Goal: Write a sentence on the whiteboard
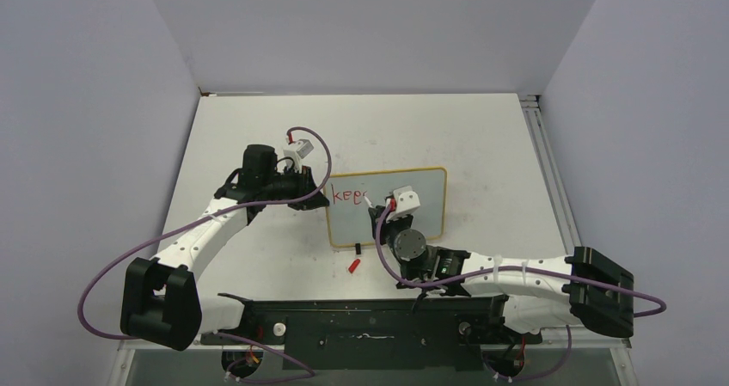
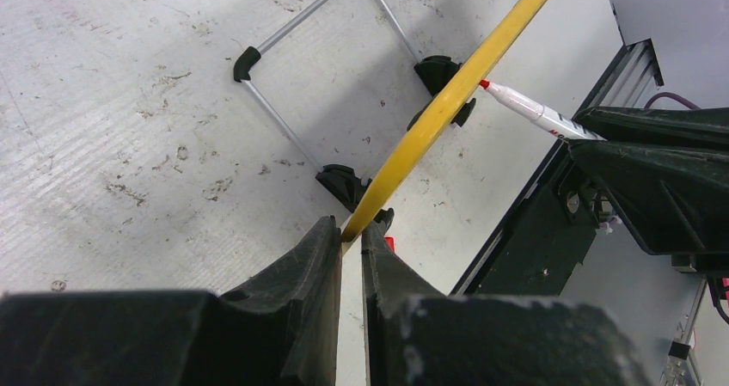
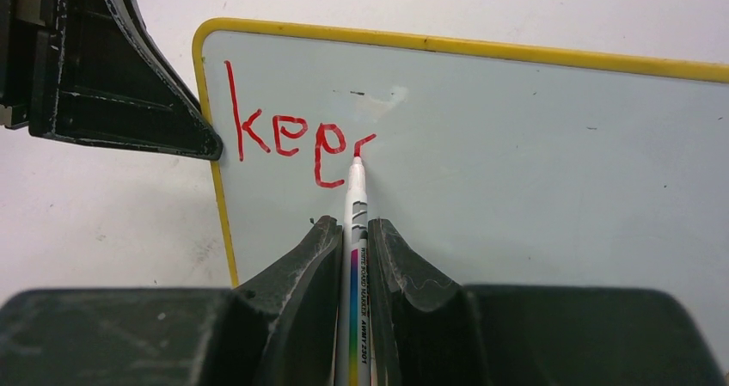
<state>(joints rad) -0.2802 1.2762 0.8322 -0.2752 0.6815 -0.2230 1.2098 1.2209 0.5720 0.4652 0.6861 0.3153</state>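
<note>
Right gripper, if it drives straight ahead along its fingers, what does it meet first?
The whiteboard face. The marker held by the right gripper leads, its tip apparently touching the board at the red lettering, so the pen presses in before the fingers.

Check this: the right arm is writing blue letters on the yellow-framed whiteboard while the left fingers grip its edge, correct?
Not blue: the letters are red, as the right wrist view shows. Otherwise right: the left fingers grip the whiteboard edge.
</note>
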